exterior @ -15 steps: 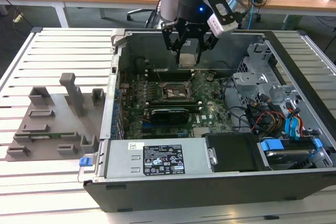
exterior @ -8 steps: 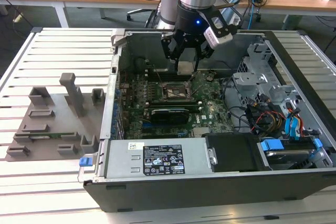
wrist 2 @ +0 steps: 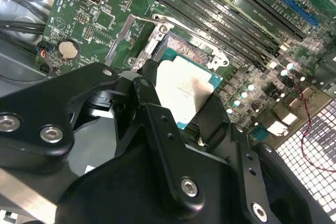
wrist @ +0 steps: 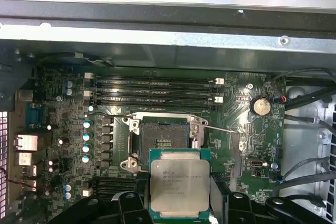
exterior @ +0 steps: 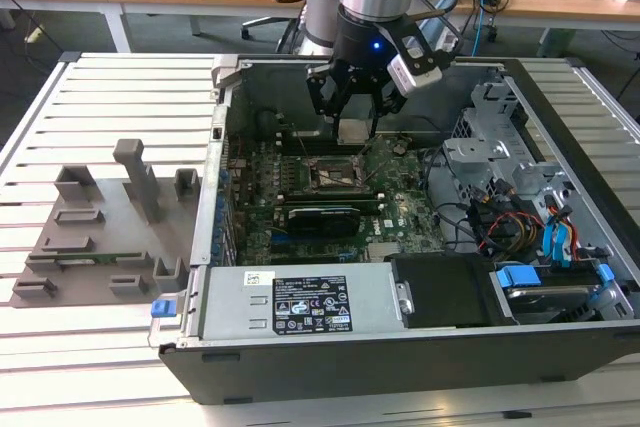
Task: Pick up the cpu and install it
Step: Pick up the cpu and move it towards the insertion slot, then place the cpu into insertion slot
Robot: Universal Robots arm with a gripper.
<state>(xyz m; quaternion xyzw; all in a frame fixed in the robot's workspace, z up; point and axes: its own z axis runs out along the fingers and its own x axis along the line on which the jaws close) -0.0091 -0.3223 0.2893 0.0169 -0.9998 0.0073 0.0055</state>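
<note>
Slatted table [exterior: 110, 87], open computer case [exterior: 300, 362], motherboard [exterior: 400, 209] inside; jaws tight on the cpu [wrist: 179, 184] over the socket [wrist: 164, 135].

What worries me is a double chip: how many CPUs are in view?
1. The cpu is held in the gripper above the motherboard, near the open socket, which is empty.

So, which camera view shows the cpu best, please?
The first wrist view: the cpu shows its metal top squarely. The second wrist view shows the cpu tilted, partly behind the pincer; the exterior view, a small pale square.
</note>
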